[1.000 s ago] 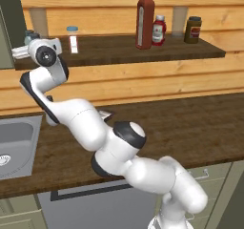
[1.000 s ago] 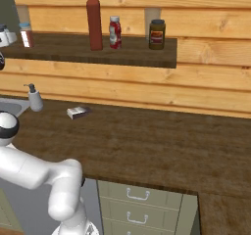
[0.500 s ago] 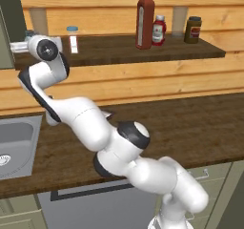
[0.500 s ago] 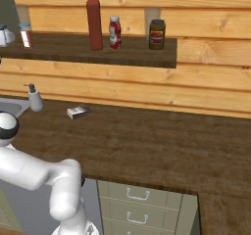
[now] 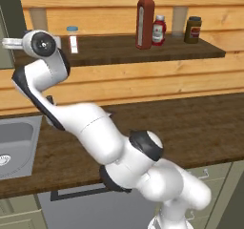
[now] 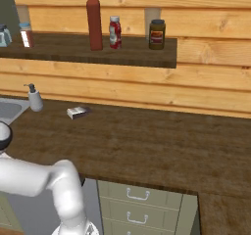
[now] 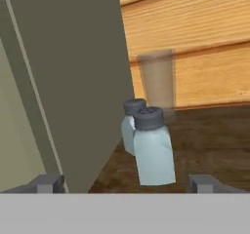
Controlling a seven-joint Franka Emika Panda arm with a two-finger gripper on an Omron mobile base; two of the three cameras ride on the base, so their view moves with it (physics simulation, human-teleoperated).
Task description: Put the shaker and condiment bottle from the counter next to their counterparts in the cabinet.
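Gripper: in the hand view we see the gripper point(image 7: 124, 182) with its two dark finger tips standing wide apart, one at each lower corner, holding nothing.
Shaker: we see the shaker point(image 7: 153, 146) upright on the dark brown board, between the spread finger tips but a little beyond them and touching neither.
Twin shaker: just behind it and slightly to its left we see its near-identical twin point(image 7: 131, 126), so close that the two overlap; we cannot tell whether they touch.
Grey-green panel: we see a flat grey-green panel point(image 7: 63, 72) rising just left of the pair.
Cabinet: we see the cabinet point(image 5: 143, 54) as an open shelf with a light plank back wall above the counter point(image 5: 190, 128).
Arm: in the left base view we see the arm's point(image 5: 90, 128) wrist up at the shelf's left end.
Condiment bottle: we see the condiment bottle point(image 5: 144, 20) standing upright toward the right of the shelf, well apart from the shakers.
Short red bottle: we see the squat red bottle point(image 5: 158, 31) with a white label just beside the tall one, on its right.
Dark jar: we see a dark jar point(image 5: 192, 30) further right, near the shelf's end.
Labelled jar: we see a clear jar point(image 5: 73, 38) with a white label near the wrist.
Counter items: in the right base view we see a white pump dispenser point(image 6: 34, 98) by the sink point(image 5: 14, 144) and a small flat packet point(image 6: 78, 112) lying nearby.
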